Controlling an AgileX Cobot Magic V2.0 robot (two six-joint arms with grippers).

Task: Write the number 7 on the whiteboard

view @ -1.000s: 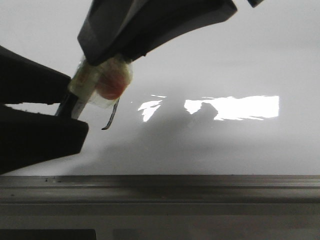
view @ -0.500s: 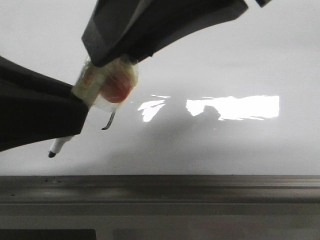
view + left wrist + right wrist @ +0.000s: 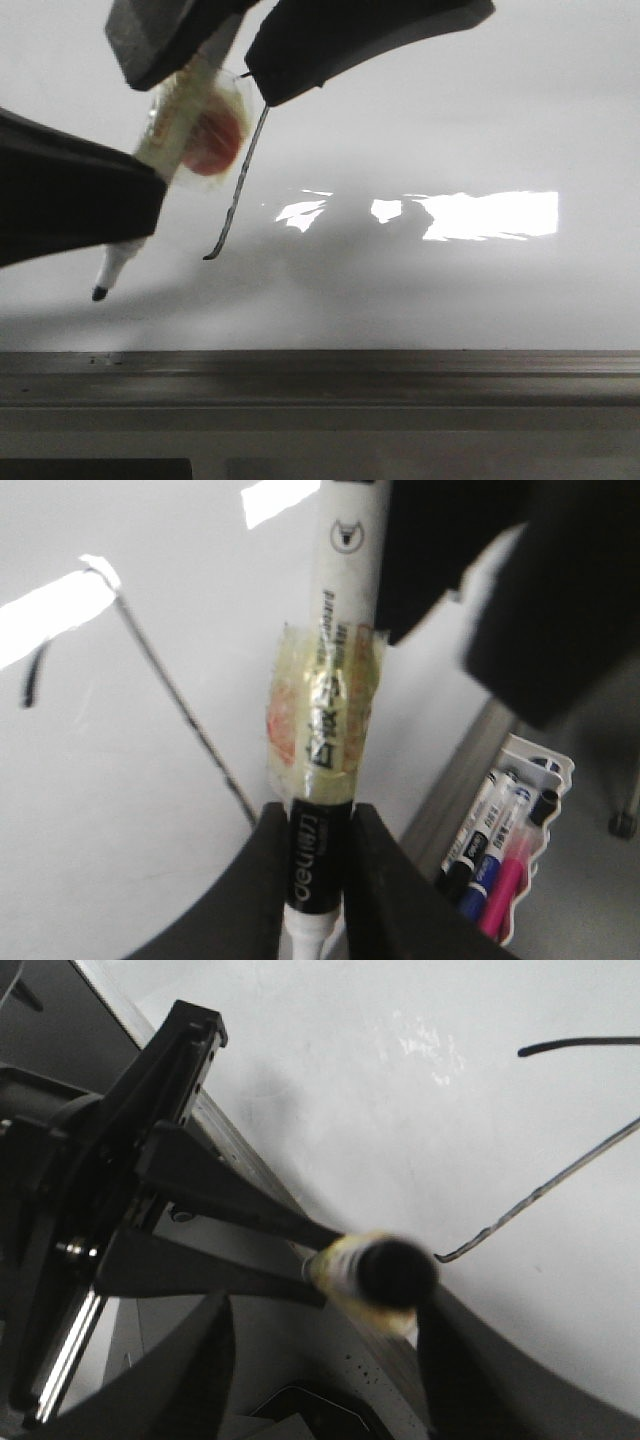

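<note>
The number 7 (image 3: 236, 190) appears drawn in full on the whiteboard (image 3: 450, 130): in the left wrist view a short top bar, a long leaning stem and a small hooked foot can be made out, so the writing itself is judged done. What seems left is only for the marker (image 3: 150, 190) to be taken away or put down.

The marker is held in the left tool (image 3: 318, 855), whose fingers are closed narrowly on the black band near its tip. The right tool (image 3: 215, 60) stands wide about the marker's upper end, and no grip by it is seen.

In the front view the stroke lies just to the right of the marker, its upper part hidden behind the right tool. The marker's tip (image 3: 100, 292) hangs left of the hooked foot and nearer the grey ledge (image 3: 400, 375); whether it touches the surface cannot be told.
</note>
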